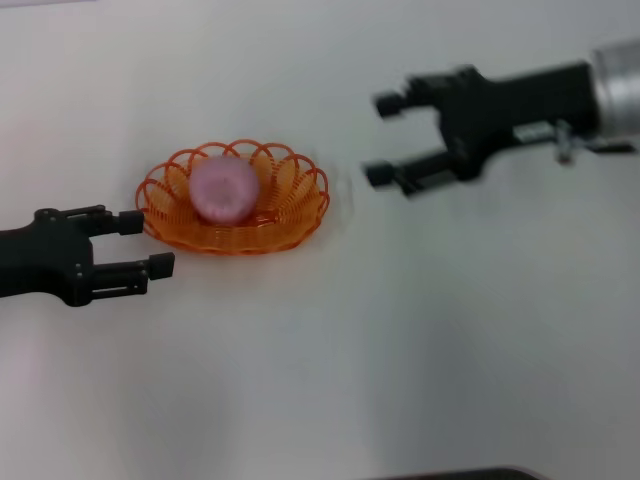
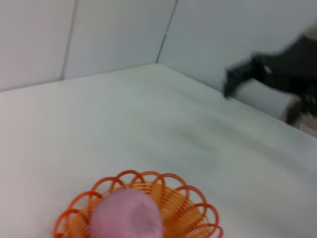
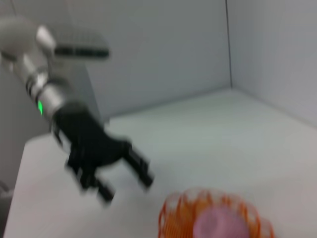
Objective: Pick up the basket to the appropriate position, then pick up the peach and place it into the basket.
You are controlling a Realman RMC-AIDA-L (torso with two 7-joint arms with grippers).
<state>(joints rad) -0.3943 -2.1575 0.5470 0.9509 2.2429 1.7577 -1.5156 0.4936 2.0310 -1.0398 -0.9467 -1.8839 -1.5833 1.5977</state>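
Already the peach (image 1: pixel 224 189) lies inside the basket (image 1: pixel 290 215) on the tabletop (image 1: pixel 400 350). We judge the placing done; next, both arms only retreat. Left claw (image 1: pixel 145 243) released beside the basket; right claw (image 1: pixel 383 138) released, well apart.

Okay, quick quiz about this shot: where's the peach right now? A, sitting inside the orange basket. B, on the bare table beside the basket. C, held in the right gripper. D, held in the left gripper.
A: the peach sits inside the basket, while the left gripper and the right gripper are both open, empty and clear of it.
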